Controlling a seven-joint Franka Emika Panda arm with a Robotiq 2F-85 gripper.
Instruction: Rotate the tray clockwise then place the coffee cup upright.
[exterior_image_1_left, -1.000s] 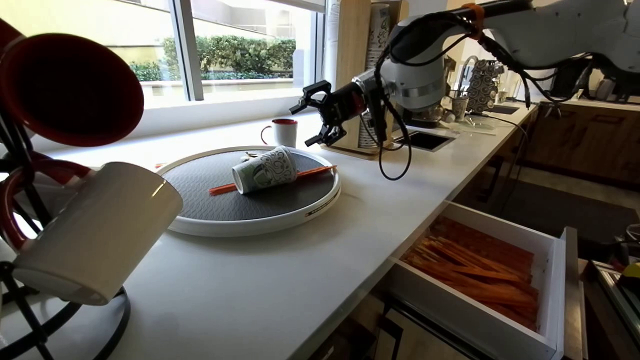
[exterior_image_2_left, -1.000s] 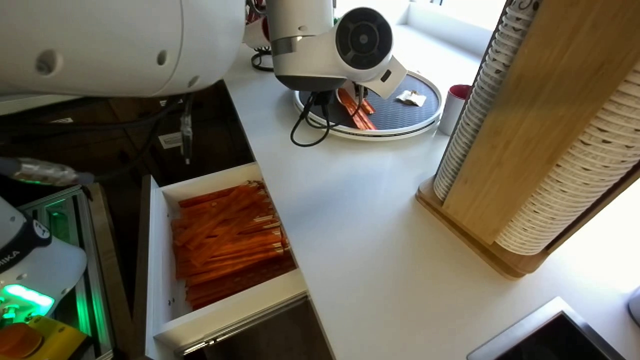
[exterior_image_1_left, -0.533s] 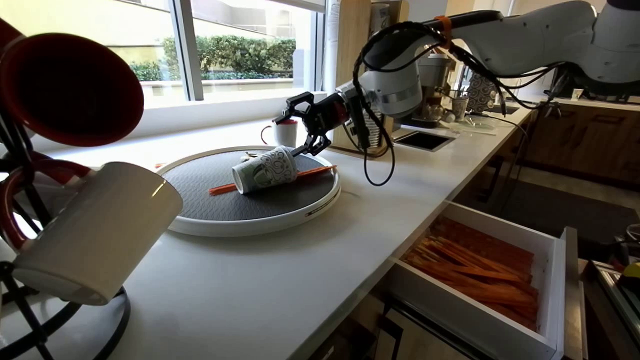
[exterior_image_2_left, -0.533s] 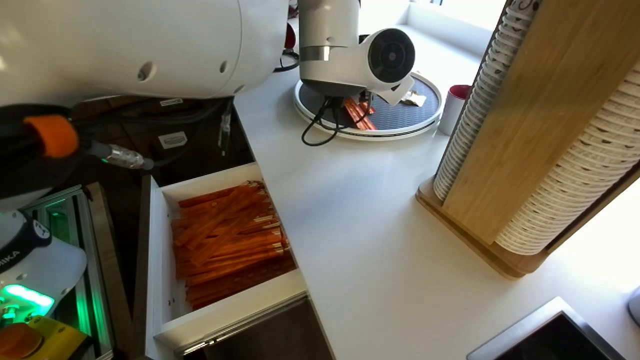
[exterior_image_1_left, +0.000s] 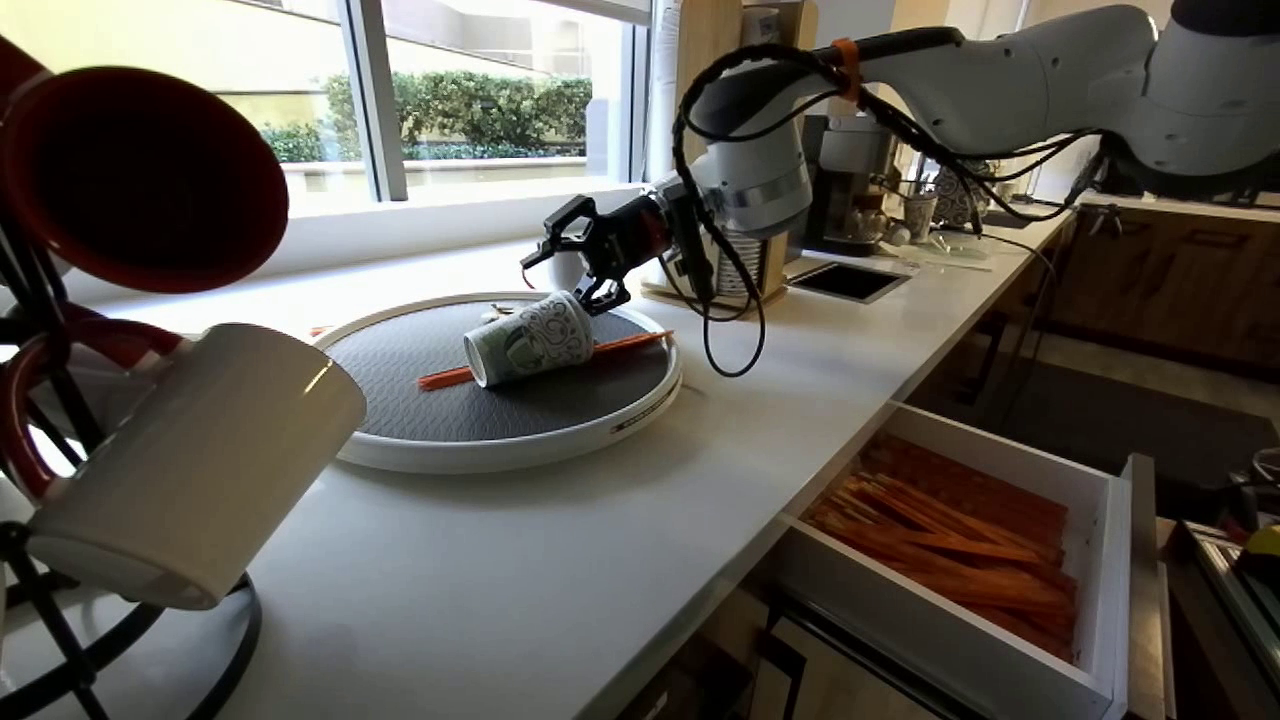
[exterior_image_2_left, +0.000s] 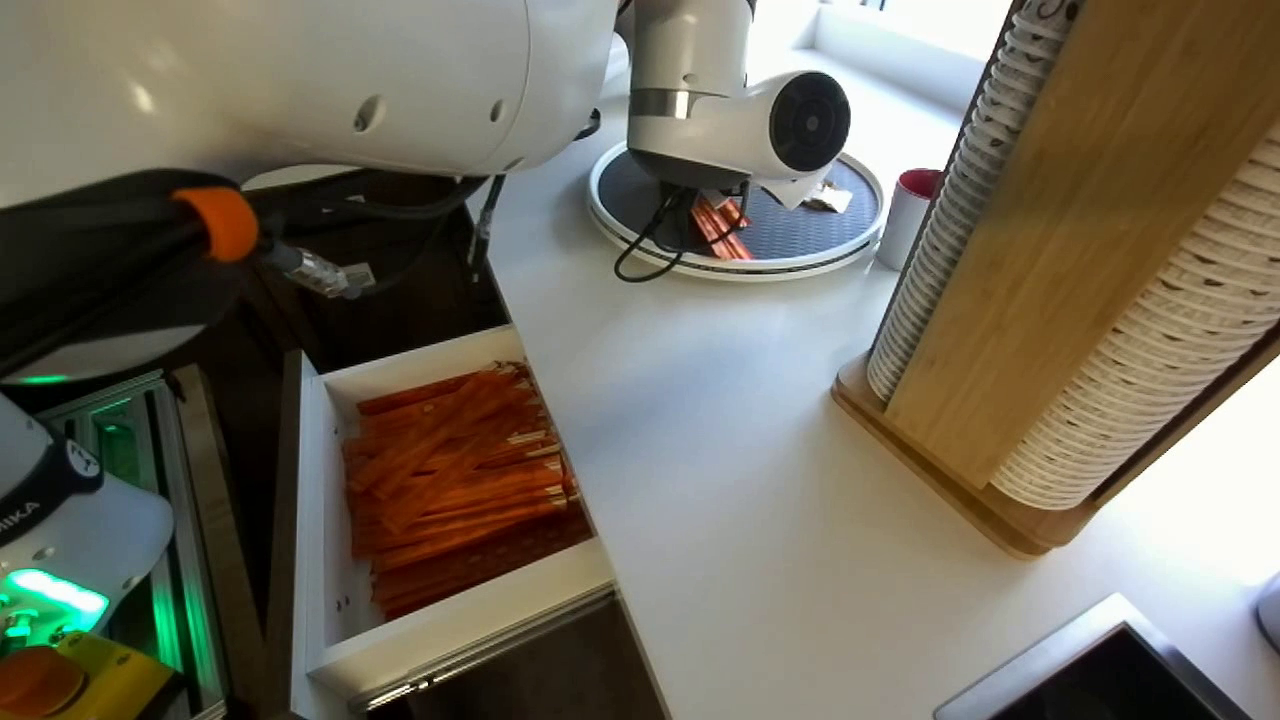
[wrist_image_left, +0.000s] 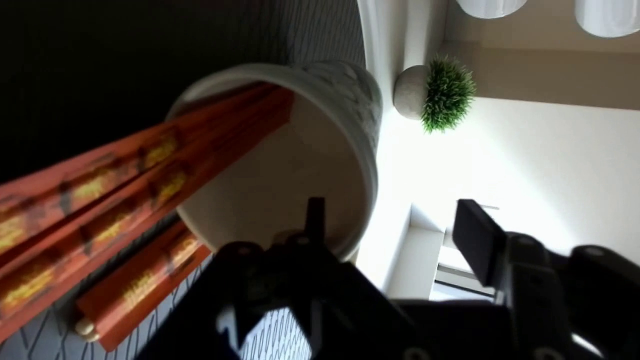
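Paper cup (exterior_image_1_left: 532, 342) between the desk's (exterior_image_1_left: 560, 570) long edges looks light, crushable: pinch its rim; fingers (wrist_image_left: 477, 240) gape wide, empty.

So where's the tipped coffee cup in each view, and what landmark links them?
In an exterior view: the coffee cup lies on its side on the tray, a little left of centre.
In an exterior view: I can't make it out; the arm blocks part of the tray.
Wrist view: its open mouth faces the camera, just left of centre.
Shared landmark: the orange packets on the tray, in all three.
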